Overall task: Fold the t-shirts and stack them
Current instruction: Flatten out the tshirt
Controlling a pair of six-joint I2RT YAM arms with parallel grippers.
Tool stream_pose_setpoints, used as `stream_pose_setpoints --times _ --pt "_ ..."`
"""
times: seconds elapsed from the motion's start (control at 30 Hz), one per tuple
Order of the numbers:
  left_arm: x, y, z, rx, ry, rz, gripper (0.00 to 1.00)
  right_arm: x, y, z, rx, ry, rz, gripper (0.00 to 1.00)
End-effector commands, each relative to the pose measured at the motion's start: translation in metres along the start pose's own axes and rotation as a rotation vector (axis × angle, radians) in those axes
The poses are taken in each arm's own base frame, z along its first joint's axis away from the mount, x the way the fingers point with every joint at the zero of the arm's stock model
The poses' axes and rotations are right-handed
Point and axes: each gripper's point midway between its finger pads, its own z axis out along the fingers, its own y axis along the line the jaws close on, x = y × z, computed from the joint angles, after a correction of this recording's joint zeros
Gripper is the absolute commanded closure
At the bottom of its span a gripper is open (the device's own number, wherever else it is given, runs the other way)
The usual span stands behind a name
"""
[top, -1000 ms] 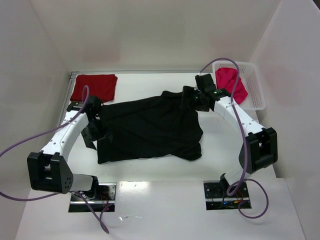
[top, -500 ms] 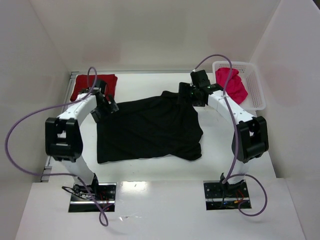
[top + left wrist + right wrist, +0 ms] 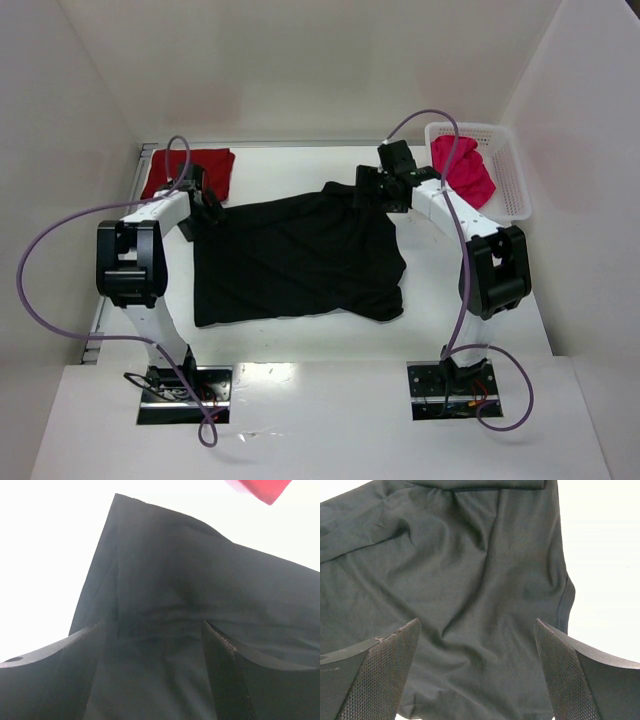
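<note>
A black t-shirt lies spread flat in the middle of the table. My left gripper hovers at its far left corner, jaws open; in the left wrist view the black t-shirt fills the gap between the fingers. My right gripper is over the far right corner, also open, with wrinkled black t-shirt below its pads. A folded dark red t-shirt lies at the back left. A pink-red t-shirt sits crumpled in the basket.
The white mesh basket stands at the back right against the wall. White walls close in the table on the left, back and right. A corner of the dark red t-shirt shows at the top of the left wrist view.
My left arm has swung from the shirt's left side up to its far left corner. The right gripper has shifted slightly back and left over the far right corner.
</note>
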Motion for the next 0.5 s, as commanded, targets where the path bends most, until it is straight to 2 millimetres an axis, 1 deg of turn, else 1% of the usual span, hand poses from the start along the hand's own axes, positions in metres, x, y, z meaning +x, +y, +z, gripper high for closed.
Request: stream_pose_setpoints --times 0.0,0.03,0.07,0.1,0.13,0.17,0.2,0.33,0.37,0.4,0.47 --pt "-0.010 0.000 0.015 -0.006 -0.030 0.013 0.16 -0.033 0.006 -0.006 -0.013 -0.093 -0.011 0.00" --pt "-0.007 0.002 0.020 -0.014 -0.018 0.014 0.17 -0.033 0.006 -0.006 -0.013 -0.093 -0.011 0.00" --pt "-0.007 0.002 0.020 -0.014 -0.018 0.014 0.17 -0.033 0.006 -0.006 -0.013 -0.093 -0.011 0.00" --pt "-0.003 0.003 0.021 -0.011 -0.006 0.015 0.17 -0.033 0.006 -0.006 -0.013 -0.093 -0.011 0.00" --pt "0.001 0.005 0.022 -0.016 0.004 0.016 0.21 -0.033 0.005 -0.006 -0.004 -0.097 -0.010 0.00" --pt "-0.001 0.003 0.023 -0.010 -0.007 0.015 0.24 -0.033 0.005 -0.006 -0.004 -0.097 -0.010 0.00" --pt "0.003 0.006 0.024 -0.016 0.004 0.016 0.28 -0.033 0.005 -0.006 -0.005 -0.097 -0.001 0.00" --pt "0.002 0.013 0.023 -0.030 -0.004 0.007 0.43 -0.033 0.005 -0.006 -0.005 -0.097 -0.001 0.00" --pt "-0.001 0.011 0.019 -0.024 -0.014 0.006 0.46 -0.033 0.007 -0.006 -0.013 -0.093 -0.001 0.00" --pt "0.001 0.012 0.021 -0.024 -0.013 0.006 0.51 -0.033 0.007 -0.006 -0.014 -0.093 0.008 0.00" --pt "0.002 0.011 0.021 -0.015 -0.007 0.006 0.53 -0.033 0.007 -0.006 -0.014 -0.093 0.008 0.00"
